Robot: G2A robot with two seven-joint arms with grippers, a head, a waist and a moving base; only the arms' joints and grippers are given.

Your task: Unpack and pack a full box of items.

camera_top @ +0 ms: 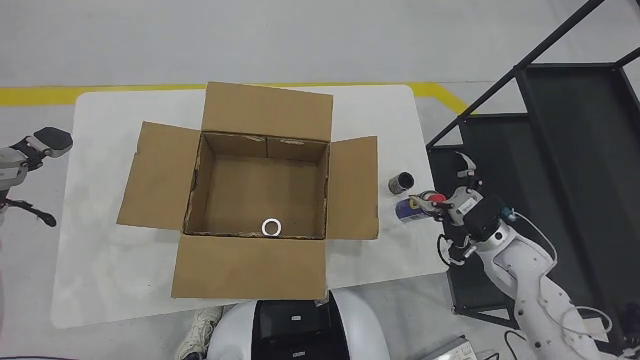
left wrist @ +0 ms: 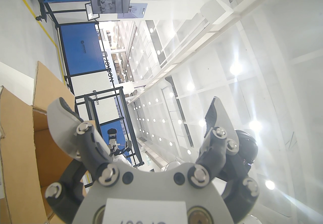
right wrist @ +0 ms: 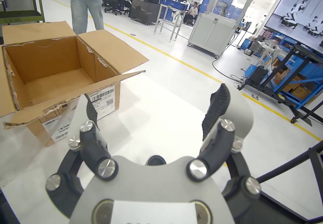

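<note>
Open box [camera_top: 268, 110] on the desk [camera_top: 100, 250] between the hands.
Left hand [left wrist: 137, 104] and right hand [right wrist: 156, 101] both released, empty; cans [camera_top: 402, 181] just beside the right.

We log top view bright, even, lit from overhead; table [camera_top: 100, 160] near white, soft thin shadows under flaps of box [camera_top: 265, 175], inner side walls shaded darker than box bottom. Left wrist view aimed into ceiling lamps [left wrist: 236, 68]: star flare, haze washing out ceiling around them. Right wrist view well lit, pale sheen on floor [right wrist: 161, 99], screen [right wrist: 297, 8] glowing. We note wide-angle bending at edges of both wrist views.
</note>
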